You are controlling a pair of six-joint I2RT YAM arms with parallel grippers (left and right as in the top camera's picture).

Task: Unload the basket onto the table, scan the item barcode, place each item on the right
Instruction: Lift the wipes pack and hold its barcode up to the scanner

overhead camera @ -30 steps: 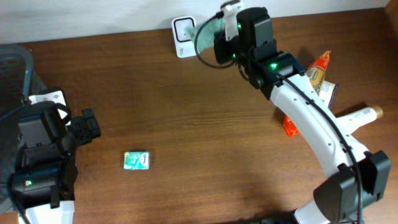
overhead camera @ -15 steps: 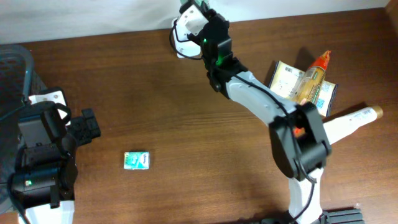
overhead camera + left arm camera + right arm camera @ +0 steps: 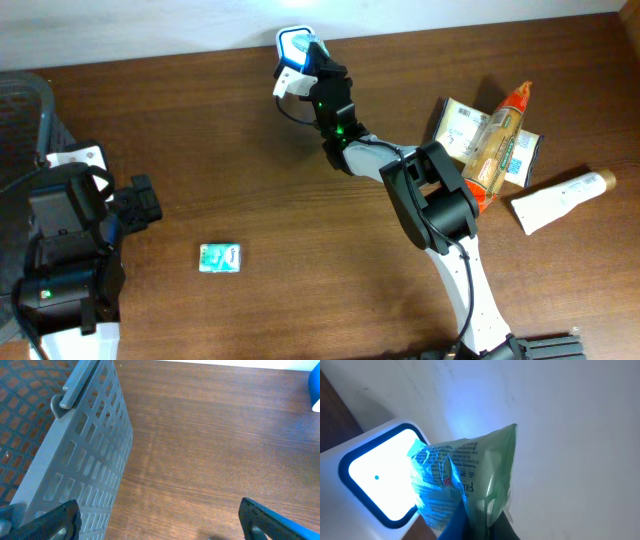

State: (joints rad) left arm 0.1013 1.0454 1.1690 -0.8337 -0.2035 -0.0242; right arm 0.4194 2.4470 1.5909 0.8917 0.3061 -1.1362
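The right gripper (image 3: 476, 525) is pinched on the lower edge of a green packet (image 3: 470, 475), held just in front of the glowing scanner (image 3: 375, 477) at the far edge of the table (image 3: 280, 190). The packet's small print is blurred, though larger letters seem to read "FR". The left gripper (image 3: 159, 525) stands wide and empty beside a grey mesh basket (image 3: 75, 460).
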